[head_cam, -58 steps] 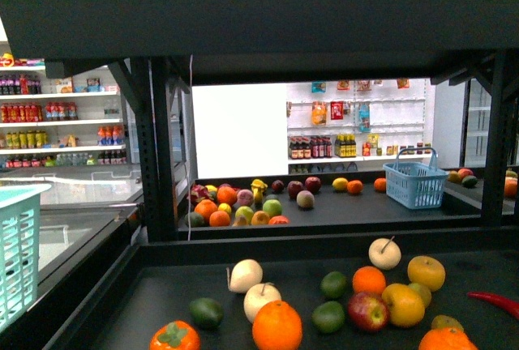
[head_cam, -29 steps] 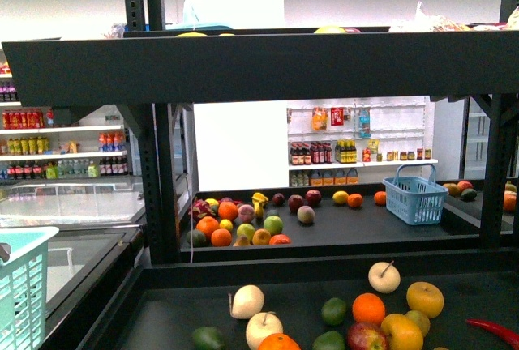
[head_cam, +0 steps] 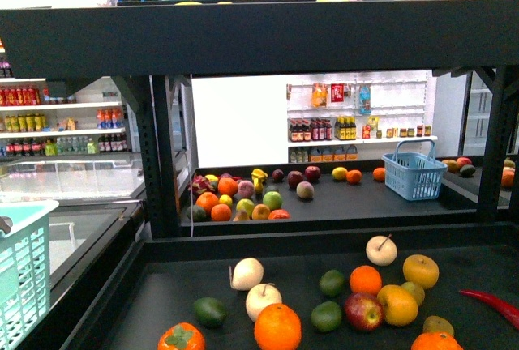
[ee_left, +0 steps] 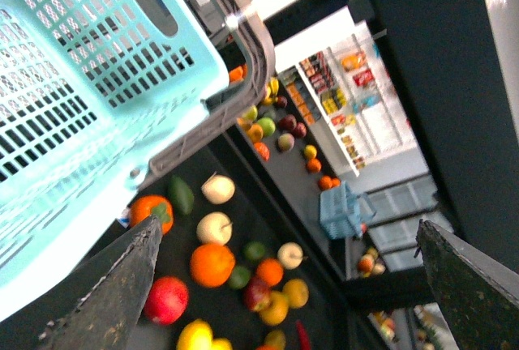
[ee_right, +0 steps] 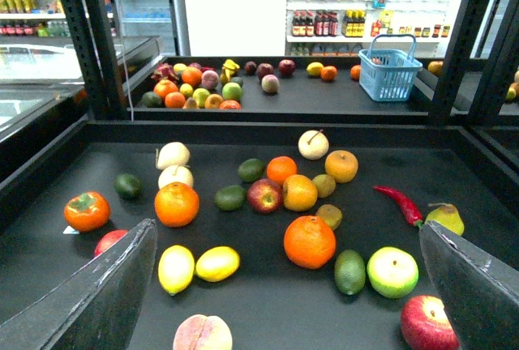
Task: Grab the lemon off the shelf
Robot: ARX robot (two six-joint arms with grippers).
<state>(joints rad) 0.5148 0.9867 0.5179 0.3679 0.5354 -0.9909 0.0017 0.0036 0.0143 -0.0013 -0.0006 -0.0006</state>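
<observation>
Right wrist view: right gripper [ee_right: 285, 227] gapes wide and empty, with the lemon [ee_right: 217, 263] on the shelf [ee_right: 268, 133] at about nine o'clock from the big orange [ee_right: 309, 241].

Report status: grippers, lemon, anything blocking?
Left gripper open, empty. Right gripper open, empty. Lemon lies on shelf tray, untouched, right beside a paler yellow fruit. Nothing on top of it; orange close by.

Teal basket [head_cam: 23, 273] at left edge; red chili [head_cam: 493, 307] far right; small blue basket [head_cam: 413, 176] on farther shelf [head_cam: 357, 206].
</observation>
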